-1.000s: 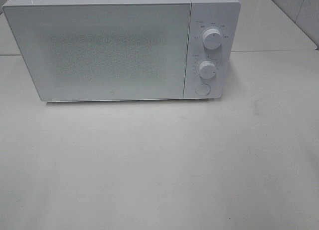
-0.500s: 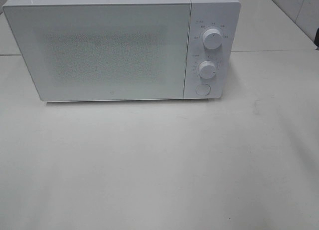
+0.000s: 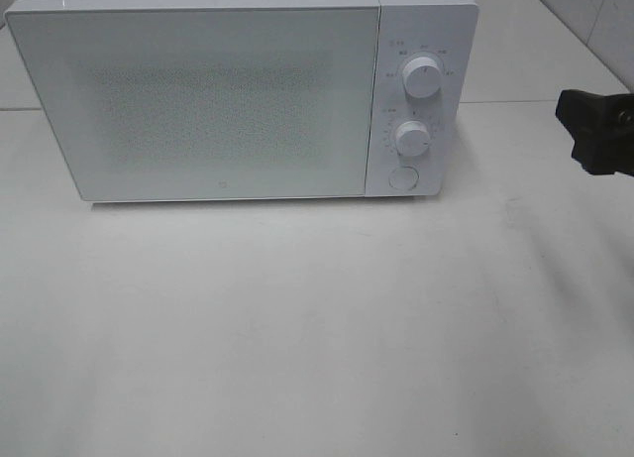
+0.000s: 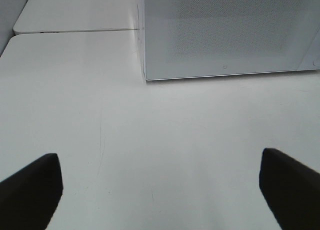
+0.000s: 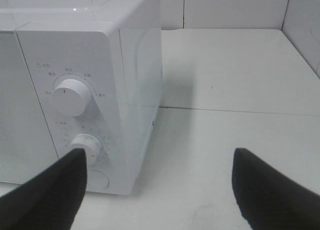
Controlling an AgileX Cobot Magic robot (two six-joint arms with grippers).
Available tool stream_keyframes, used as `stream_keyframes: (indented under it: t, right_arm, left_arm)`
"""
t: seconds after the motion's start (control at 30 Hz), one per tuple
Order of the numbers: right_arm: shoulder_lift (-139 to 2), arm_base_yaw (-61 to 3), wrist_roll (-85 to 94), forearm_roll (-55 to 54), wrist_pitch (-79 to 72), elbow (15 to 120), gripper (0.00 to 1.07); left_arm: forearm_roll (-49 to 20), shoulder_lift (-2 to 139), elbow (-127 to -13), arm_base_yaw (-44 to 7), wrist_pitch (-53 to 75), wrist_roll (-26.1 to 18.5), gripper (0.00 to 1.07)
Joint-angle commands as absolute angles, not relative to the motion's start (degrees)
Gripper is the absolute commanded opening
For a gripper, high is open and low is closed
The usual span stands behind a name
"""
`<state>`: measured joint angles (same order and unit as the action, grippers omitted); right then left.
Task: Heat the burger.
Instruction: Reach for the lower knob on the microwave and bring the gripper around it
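Left pincer (image 4: 159, 156): released, jaws spread wide, 2 dark fingers (image 4: 30, 190), nothing between them but bare desk (image 4: 150, 120). It hangs above the desk and touches nothing.

Ahead of that pincer: 1 white microwave (image 3: 238, 95), standing on the desk. Its door (image 3: 198, 100) is shut, and the speckled panel is too cloudy to see through.

Burger: not visible in any view, so I can't tell where it is.

Control panel is on the side of the microwave nearest the right pincer. Count: 2 round knobs, upper (image 3: 423, 80) and lower (image 3: 411, 138), plus 1 round button (image 3: 401, 176) under them.

Right pincer (image 5: 160, 154): also released, 2 fingers set wide, nothing held. The microwave is off to its left with open desk between them, no contact. From its wrist camera the panel is ahead; one fingertip (image 5: 75, 162) overlaps the lower knob in the picture only.

Totals: 2 pincers, 1 microwave, 2 knobs, 1 button.
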<state>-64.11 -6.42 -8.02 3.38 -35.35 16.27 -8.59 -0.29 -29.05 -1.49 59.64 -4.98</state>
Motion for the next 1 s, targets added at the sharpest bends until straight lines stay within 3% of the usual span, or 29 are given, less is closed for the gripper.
stream_keyframes:
  t: [0.03, 0.23, 0.3, 0.7, 1.0]
  right_arm:
    - [-66.35, -6.25, -5.61, 0.57, -41.88, 14.44, 0.76]
    - [-71.91, -9.22, -1.83, -9.74, -51.51, 10.77, 0.76]
    - [-75.52, -15.07, 2.58, -17.13, -55.06, 9.57, 0.76]
    - [-85.03, -35.01, 10.60, -33.52, -67.90, 9.68, 0.76]
    - [-92.48, -43.20, 13.98, -46.35, -69.96, 15.99, 0.76]
  left_arm:
    - [-8.82, -1.72, -28.71, -1.38, 59.53, -4.58, 1.01]
    - [-8.82, -1.72, -28.71, -1.38, 59.53, -4.58, 1.01]
    - [-8.82, -1.72, -28.71, -1.38, 59.53, -4.58, 1.01]
    - [-8.82, -1.72, -28.71, -1.38, 59.53, -4.58, 1.01]
    - [-8.82, -1.72, -28.71, -1.38, 59.53, -4.58, 1.01]
